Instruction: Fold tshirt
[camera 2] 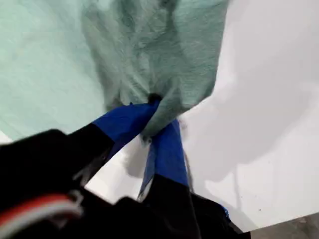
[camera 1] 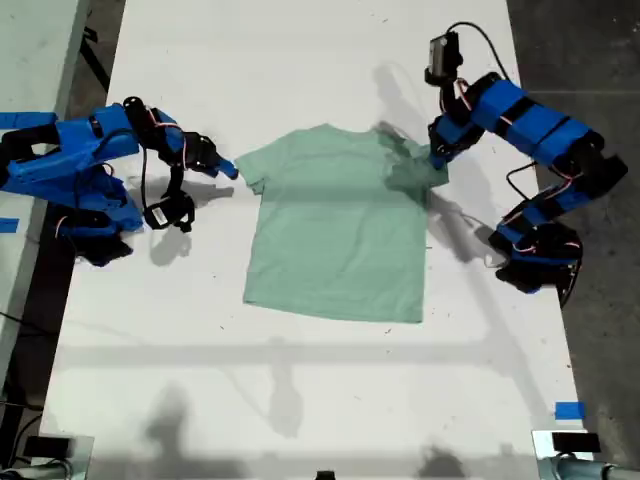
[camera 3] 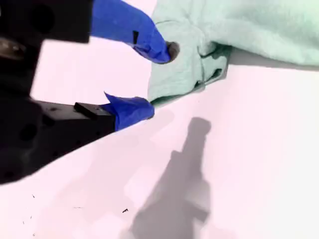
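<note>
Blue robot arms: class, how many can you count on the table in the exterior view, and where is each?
2. One arm sits at the exterior view's left, beside a sleeve of the tshirt. The other arm sits at the exterior view's right, reaching the opposite sleeve. None seems hidden.

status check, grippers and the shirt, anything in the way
My first gripper shut on tshirt sleeve, bunched at the exterior view's right. My second gripper open at the other sleeve edge. Body flat on table, unfolded. Nothing blocking.

One tshirt [camera 1: 335,235] lies on one white table [camera 1: 300,390]. Two blue arms work at it, each with one gripper: my first gripper [camera 1: 437,152] and my second gripper [camera 1: 228,168]. Three bits of blue tape [camera 1: 569,410] show at the edges.
</note>
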Robot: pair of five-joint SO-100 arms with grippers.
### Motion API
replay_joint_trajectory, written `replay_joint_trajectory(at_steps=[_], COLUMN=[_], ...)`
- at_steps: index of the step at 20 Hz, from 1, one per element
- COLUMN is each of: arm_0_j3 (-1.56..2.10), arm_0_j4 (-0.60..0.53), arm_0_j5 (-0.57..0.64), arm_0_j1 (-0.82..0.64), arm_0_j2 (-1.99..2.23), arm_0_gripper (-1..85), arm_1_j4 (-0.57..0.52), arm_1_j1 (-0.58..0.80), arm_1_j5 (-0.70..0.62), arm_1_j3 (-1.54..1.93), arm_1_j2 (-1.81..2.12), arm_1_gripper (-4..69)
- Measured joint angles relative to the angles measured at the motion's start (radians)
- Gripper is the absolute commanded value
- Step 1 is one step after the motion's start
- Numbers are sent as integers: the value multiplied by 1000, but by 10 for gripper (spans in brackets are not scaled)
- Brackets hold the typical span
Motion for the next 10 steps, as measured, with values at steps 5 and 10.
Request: replay_joint_trajectory(at_steps=[5,10], arm_0_j3=[0,0], arm_0_j4=[0,0], arm_0_j5=[0,0], arm_0_j1=[-2,-2], arm_0_j2=[0,0], arm_0_gripper=[153,154], arm_1_j4=[155,87], arm_1_j1=[-40,-265], arm_1_j5=[28,195], arm_1_j3=[-222,-451], arm_1_j2=[17,-235], arm_1_gripper=[-14,-14])
